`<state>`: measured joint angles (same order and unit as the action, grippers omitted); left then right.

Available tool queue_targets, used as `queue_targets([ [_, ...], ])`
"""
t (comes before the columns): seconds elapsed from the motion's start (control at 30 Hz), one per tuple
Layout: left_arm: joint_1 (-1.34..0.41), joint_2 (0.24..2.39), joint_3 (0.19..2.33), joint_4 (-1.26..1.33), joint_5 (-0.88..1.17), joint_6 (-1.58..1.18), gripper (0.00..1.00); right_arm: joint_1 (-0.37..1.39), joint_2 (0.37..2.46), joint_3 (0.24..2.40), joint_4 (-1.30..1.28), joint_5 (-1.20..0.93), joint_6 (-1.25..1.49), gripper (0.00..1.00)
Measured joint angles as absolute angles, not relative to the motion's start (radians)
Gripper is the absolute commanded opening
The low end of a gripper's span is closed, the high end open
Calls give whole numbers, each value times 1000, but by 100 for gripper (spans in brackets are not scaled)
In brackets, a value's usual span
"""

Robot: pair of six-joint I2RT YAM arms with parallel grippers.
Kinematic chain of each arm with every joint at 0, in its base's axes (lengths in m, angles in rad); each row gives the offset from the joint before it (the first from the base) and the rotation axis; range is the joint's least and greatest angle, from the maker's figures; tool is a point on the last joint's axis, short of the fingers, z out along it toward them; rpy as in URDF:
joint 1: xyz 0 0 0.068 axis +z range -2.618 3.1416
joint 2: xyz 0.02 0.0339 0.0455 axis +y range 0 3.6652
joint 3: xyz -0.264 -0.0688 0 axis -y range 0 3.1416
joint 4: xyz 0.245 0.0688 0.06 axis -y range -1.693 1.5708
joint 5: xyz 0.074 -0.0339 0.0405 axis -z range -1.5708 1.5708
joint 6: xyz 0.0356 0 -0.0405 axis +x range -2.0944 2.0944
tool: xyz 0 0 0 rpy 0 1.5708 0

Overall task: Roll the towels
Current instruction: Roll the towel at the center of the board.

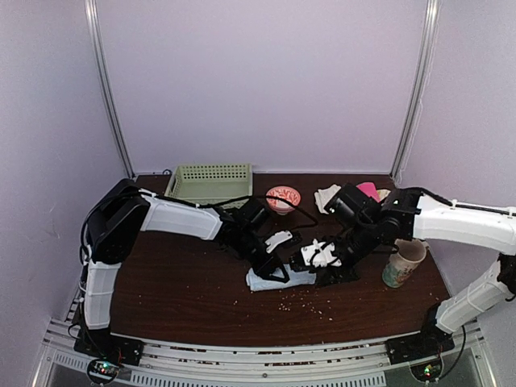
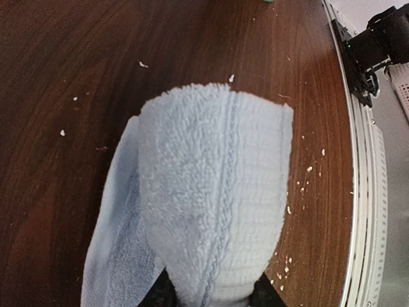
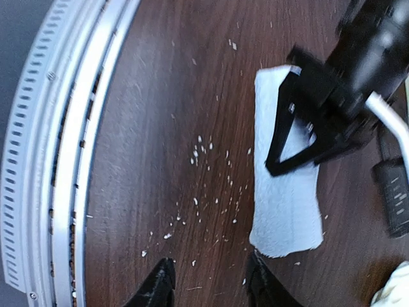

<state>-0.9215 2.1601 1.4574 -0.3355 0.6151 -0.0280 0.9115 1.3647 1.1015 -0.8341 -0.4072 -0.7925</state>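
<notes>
The pale blue towel (image 1: 282, 280) lies partly rolled on the dark table, near the middle. In the left wrist view the same towel (image 2: 211, 192) bulges out from between my left gripper's (image 2: 214, 295) black fingers (image 2: 160, 293), which are shut on its near end. My right gripper (image 3: 209, 284) moves well above the bare wood just beside the towel's (image 3: 284, 192) end, part open, with only crumbs between its fingers. From above it sits at the towel's right end (image 1: 326, 272). The off-white towel (image 1: 326, 196) lies crumpled at the back of the table.
A green perforated basket (image 1: 210, 183) stands at the back left, with a pink bowl (image 1: 283, 197) beside it. A pale mug (image 1: 403, 262) stands right of my right gripper. White crumbs (image 1: 302, 302) dot the wood in front of the towel. The table's metal rail (image 3: 57, 160) runs along the near edge.
</notes>
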Motion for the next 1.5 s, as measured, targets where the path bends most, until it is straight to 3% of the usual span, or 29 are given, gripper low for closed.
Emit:
queue_targets([
  [0.2,-907,2187,1485,-360,691,-41,27,937,1378,931,-617,-229,-799,48],
  [0.7,-900,2207,1493,-389,779,-44,35,943,1573,917,-339,-148,-861,50],
  [0.83,-898,2208,1493,-393,792,-44,45,943,1604,917,-325,-149,-861,43],
  [1.1,-870,2185,1420,-348,861,-76,55,942,1656,946,-333,-199,-853,18],
  [1.27,-848,2135,1341,-310,851,-120,60,922,1710,1015,-382,-281,-841,13],
  [1.33,-843,2098,1293,-284,830,-149,68,904,1734,1048,-418,-329,-838,12],
  [1.5,-815,1938,1104,-195,729,-243,68,846,1782,1122,-514,-447,-830,11],
])
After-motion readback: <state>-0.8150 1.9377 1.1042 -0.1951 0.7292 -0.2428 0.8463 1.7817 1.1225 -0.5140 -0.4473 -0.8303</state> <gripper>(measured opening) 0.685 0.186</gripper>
